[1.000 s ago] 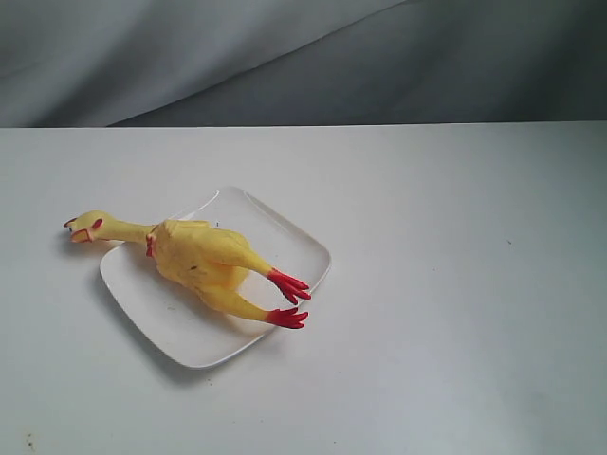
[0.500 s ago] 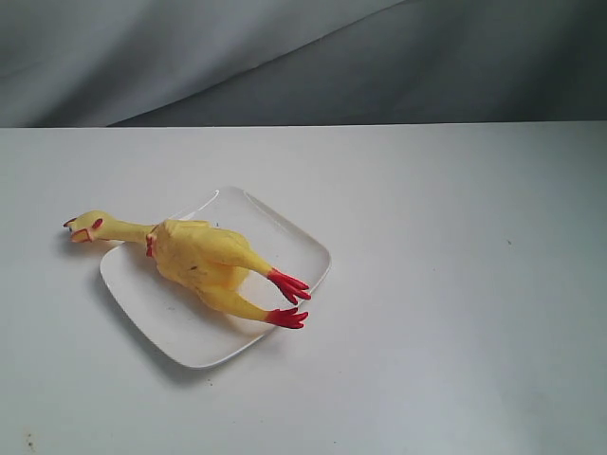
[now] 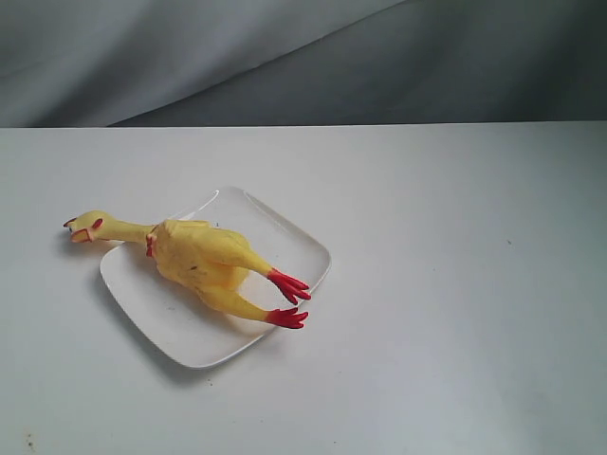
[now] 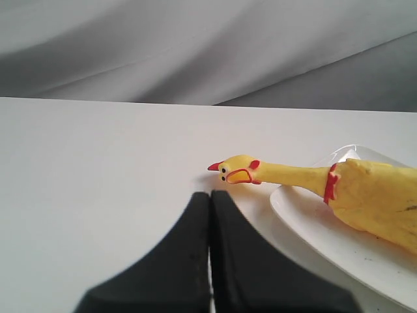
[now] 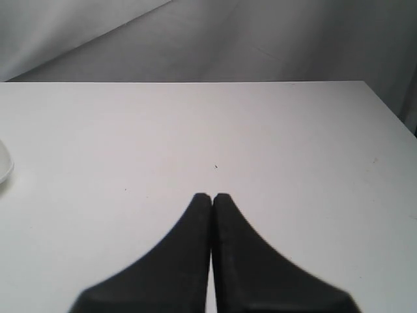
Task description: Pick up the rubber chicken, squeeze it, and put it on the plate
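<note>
1. The rubber chicken [image 3: 204,261] is lying lengthwise across the plate [image 3: 180,336], in the left half of the table [image 3: 455,284] and well apart from its far edge.
2. Its body is showing as a plump, glossy yellow bulge, tapering into a thin neck at one end and two yellow legs at the other.
3. A small red wattle [image 3: 150,246] is sitting where the neck is meeting the body.
4. The head [image 3: 90,227] is sticking out past the plate's rim, over bare table, and is pointing toward the table's left edge.
5. In the left wrist view the head is showing a red comb, a dark eye and an orange beak gaping open.
6. The red feet [image 3: 289,301] are splaying at the opposite end, pointing toward the right edge of the table; one is lying on the plate and the other is reaching the rim on the side nearer the table's near edge.
7. The plate is gleaming white, shallow and rounded-square, turned so one corner is facing the far edge.
8. The left gripper [image 4: 210,195] is held well back from the chicken, its black fingers pressed together and gripping nothing.
9. The right gripper [image 5: 212,197] is hanging over bare table toward the right side, fingers likewise pressed together with nothing between them.
</note>
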You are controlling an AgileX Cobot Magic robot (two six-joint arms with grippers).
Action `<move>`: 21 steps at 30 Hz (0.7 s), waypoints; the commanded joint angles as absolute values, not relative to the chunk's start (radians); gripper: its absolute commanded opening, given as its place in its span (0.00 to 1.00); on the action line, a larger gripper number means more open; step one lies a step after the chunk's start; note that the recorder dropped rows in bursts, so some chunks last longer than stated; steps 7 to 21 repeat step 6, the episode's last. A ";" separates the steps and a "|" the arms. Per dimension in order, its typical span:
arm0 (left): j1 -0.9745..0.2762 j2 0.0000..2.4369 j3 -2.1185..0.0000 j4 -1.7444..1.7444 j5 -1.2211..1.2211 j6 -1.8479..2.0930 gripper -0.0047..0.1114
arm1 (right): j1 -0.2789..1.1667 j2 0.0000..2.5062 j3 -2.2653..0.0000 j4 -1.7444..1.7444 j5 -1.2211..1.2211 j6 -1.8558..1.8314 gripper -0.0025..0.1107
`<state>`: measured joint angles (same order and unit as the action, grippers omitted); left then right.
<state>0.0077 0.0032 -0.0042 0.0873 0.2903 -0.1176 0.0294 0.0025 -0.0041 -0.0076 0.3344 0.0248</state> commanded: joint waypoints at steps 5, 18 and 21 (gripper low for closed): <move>0.010 0.000 0.000 0.082 0.284 -0.124 0.04 | 0.021 0.000 0.000 -0.007 0.330 0.027 0.02; 0.010 0.000 0.000 0.082 0.284 -0.124 0.04 | 0.021 0.000 0.000 -0.007 0.330 0.027 0.02; 0.010 0.000 0.000 0.082 0.284 -0.124 0.04 | 0.021 0.000 0.000 -0.007 0.330 0.027 0.02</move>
